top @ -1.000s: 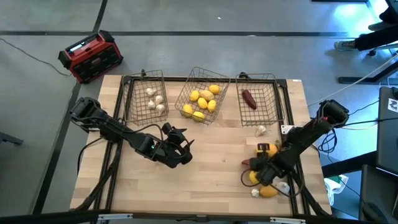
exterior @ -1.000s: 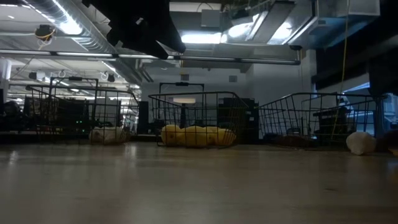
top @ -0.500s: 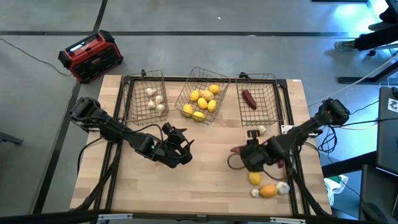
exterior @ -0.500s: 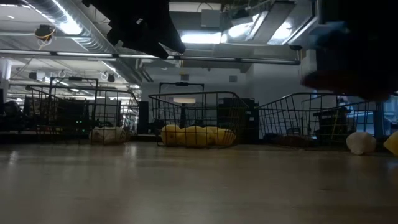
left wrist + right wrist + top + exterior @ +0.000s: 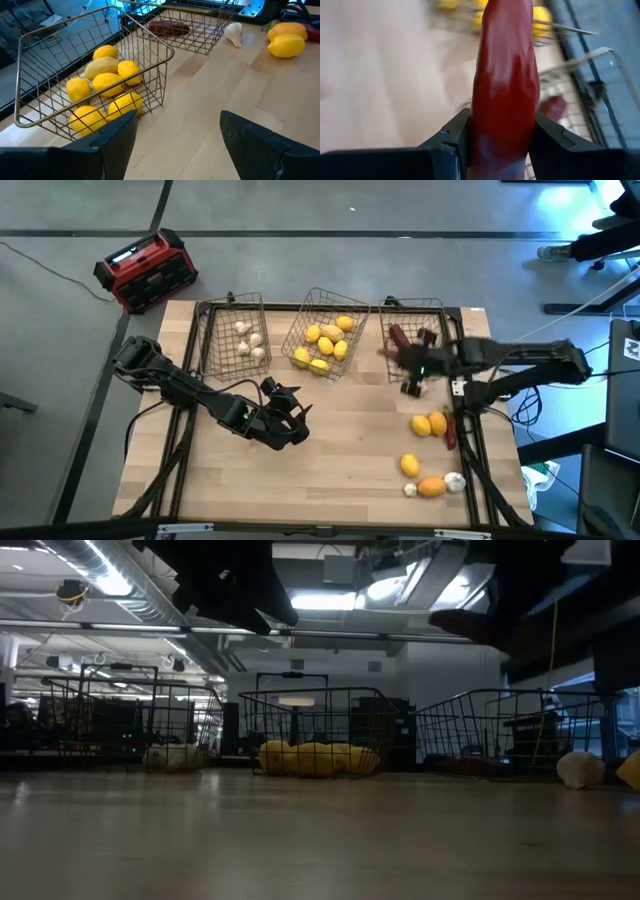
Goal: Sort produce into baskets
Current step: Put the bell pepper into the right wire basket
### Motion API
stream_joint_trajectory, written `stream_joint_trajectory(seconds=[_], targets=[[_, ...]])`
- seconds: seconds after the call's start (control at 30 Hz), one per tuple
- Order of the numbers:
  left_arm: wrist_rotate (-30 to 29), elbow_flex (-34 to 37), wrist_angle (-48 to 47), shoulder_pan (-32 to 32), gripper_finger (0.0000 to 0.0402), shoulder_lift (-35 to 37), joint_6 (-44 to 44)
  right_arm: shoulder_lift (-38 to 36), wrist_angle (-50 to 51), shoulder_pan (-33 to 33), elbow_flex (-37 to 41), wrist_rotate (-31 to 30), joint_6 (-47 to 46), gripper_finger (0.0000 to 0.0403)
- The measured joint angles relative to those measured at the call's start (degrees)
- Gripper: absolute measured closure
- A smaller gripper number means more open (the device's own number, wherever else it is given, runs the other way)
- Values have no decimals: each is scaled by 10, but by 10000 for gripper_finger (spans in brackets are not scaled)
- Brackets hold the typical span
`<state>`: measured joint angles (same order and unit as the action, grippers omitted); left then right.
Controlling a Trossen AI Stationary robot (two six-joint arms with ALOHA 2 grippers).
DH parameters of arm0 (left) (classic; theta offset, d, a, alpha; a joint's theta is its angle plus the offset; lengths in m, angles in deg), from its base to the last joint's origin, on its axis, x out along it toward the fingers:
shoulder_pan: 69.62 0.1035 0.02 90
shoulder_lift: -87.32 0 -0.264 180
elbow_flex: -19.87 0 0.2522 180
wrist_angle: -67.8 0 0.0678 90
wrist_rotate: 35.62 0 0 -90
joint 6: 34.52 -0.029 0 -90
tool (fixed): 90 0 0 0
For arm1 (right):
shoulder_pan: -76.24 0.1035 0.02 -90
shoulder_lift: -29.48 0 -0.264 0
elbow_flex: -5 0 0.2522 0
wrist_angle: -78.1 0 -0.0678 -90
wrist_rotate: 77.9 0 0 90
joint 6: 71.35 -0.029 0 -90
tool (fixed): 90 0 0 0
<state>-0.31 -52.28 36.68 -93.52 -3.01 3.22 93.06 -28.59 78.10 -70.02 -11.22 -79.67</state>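
Wooden tabletop [image 5: 330, 450] carries three dark wire-mesh baskets [image 5: 322, 332] along its far edge. Right gripper [image 5: 408, 365] has its fingers [image 5: 451, 131] clamped on a dark red elongated piece of produce [image 5: 505, 80], held above the near edge of the right-hand basket [image 5: 414, 340]. Loose yellow, orange and white pieces [image 5: 428, 424] lie near the right edge. Left gripper [image 5: 290, 423] hovers mid-table, fingers apart.

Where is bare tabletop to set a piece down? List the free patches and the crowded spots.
Free: the table between the left end effector and the loose lemon; also the near-left corner. Crowded: the far edge with three baskets, and the near-right cluster of loose produce. The right end effector carries a red piece at the right basket.
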Motion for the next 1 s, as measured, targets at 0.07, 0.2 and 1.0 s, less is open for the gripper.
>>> stream_joint_trajectory(seconds=[0.07,0.2,1.0], targets=[[0,0,0,0,121,-2,-3,-15,-8,-51,0,3,12,260],[-5,0,-2,1,121,-2,-5,-20,-35,-147,0,23,28,260],[-6,0,0,0,121,-2,-8,147,-144,-444,101,219,53,260]])
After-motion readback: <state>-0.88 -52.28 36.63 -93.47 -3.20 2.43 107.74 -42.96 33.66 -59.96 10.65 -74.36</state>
